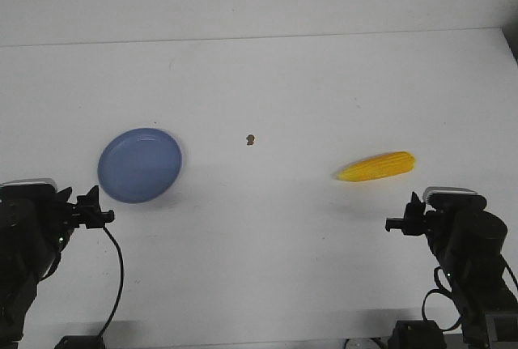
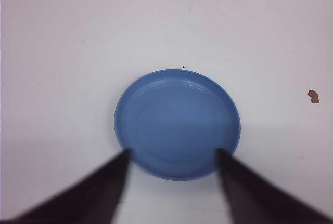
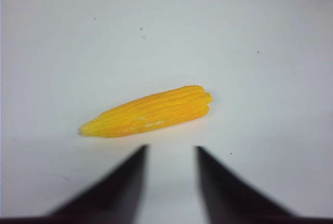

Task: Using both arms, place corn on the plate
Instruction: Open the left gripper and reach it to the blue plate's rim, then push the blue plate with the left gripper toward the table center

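Observation:
The corn (image 1: 377, 166) is a yellow tapered cob lying on the white table at the right, tip toward the left; it also shows in the right wrist view (image 3: 148, 112). The blue plate (image 1: 139, 164) lies empty on the table at the left and shows in the left wrist view (image 2: 177, 124). My left gripper (image 2: 173, 154) is open and empty, at the plate's near edge. In the front view it (image 1: 101, 213) sits just in front of the plate. My right gripper (image 3: 170, 150) is open and empty, a little short of the corn, and shows in the front view (image 1: 398, 223).
A small brown crumb (image 1: 251, 139) lies on the table between the plate and the corn; it also shows in the left wrist view (image 2: 313, 96). The table's far edge (image 1: 259, 37) runs across the back. Black cables hang from both arms at the front edge.

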You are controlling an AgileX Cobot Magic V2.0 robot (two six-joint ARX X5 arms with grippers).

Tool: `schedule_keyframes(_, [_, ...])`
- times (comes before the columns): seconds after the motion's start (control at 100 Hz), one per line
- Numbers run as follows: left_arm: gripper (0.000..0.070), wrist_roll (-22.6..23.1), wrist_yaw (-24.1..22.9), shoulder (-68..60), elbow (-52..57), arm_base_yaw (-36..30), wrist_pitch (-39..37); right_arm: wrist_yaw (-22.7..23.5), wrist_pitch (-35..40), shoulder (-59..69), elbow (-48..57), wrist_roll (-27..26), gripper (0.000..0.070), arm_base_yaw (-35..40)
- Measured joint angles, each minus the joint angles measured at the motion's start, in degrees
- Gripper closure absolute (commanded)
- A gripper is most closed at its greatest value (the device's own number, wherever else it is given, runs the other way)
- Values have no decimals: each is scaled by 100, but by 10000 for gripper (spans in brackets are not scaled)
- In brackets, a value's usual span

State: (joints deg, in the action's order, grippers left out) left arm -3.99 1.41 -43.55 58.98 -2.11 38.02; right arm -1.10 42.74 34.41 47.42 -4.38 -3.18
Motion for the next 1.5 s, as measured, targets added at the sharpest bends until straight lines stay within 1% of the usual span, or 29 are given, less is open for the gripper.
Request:
schedule_keyframes(0.13, [188,0,0,0,0,0,0,0,0,0,0,-17,149,0])
schedule_keyframes(0.15, [176,-11,0,0,0,0,0,0,0,0,0,-17,146,0])
schedule_keyframes(0.22, [101,-151,0,0,0,0,0,0,0,0,0,-17,146,0])
schedule_keyframes(0.27, [70,-284,2,-2,0,0,-2,0,0,0,0,-17,146,0])
schedule_keyframes(0.45, [74,-459,2,-389,114,120,-20,0,0,0,0,-17,146,0])
schedule_keyframes(0.69, [76,-619,28,-1910,785,627,-39,0,0,0,0,-17,146,0])
schedule_keyframes(0.83, [77,-664,308,-2791,1196,944,-85,0,0,0,0,-17,146,0])
schedule_keyframes(0.93, [76,-671,476,-3333,1290,1106,-280,0,0,0,0,-17,146,0])
schedule_keyframes(1.09, [76,-673,546,-4151,1290,1290,-372,0,0,0,0,-17,146,0])
schedule_keyframes(1.35, [76,-671,636,-5147,1290,1377,-623,0,0,0,0,-17,146,0])
schedule_keyframes(1.5, [76,-673,946,-5530,1290,1370,-780,0,0,0,0,-17,146,0])
